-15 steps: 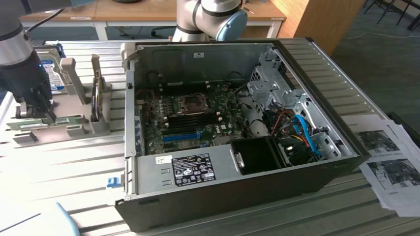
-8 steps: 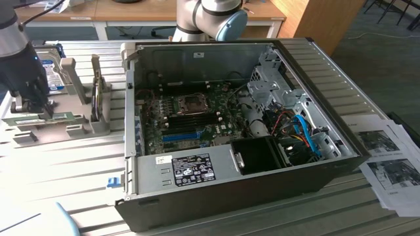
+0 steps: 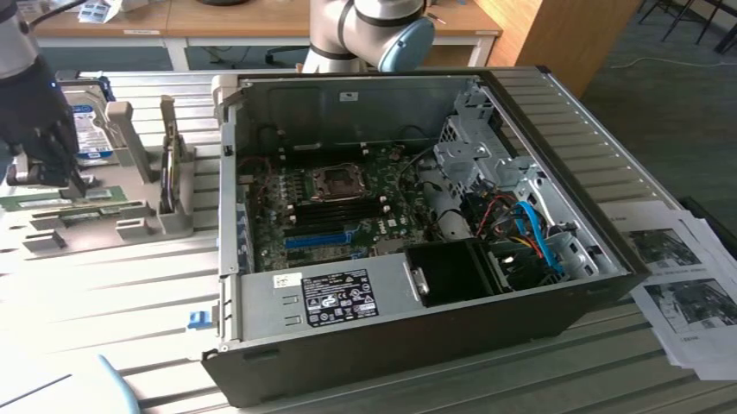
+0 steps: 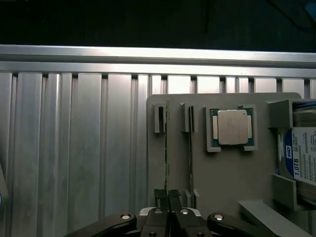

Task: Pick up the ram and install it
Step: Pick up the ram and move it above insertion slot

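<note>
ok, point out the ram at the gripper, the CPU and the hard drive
ram (image 4: 167, 143), wrist view, middle of its thin edge
CPU (image 4: 232, 127), wrist view, centre of its metal lid
hard drive (image 4: 303, 159), wrist view, on its label

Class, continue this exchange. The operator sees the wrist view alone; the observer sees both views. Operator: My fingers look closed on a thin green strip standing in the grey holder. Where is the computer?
Observer: The open computer case stands at the exterior view's right of the grey holder, on the same slatted table.
Operator: Is the motherboard exposed?
Observer: Yes. The case's side is off and the motherboard faces up.
Operator: Where are its memory slots?
Observer: Its black slots lie between the CPU socket and the blue slot.
</note>
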Tool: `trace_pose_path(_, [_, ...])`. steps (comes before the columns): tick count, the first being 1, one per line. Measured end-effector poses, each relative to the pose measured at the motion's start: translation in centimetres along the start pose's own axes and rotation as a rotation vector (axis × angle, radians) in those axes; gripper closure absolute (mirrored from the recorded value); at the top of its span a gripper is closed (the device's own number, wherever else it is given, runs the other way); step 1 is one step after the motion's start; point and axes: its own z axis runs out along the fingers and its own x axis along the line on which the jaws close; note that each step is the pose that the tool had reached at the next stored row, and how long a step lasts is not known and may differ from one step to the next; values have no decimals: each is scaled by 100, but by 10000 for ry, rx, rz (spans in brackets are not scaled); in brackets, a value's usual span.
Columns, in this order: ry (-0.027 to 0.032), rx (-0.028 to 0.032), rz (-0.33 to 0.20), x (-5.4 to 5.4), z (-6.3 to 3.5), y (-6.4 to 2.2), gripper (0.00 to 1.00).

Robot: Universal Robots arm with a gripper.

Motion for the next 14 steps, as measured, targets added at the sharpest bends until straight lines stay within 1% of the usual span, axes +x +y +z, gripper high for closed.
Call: trace_pose_path(14, [0,0,0,-7,-313,14,89])
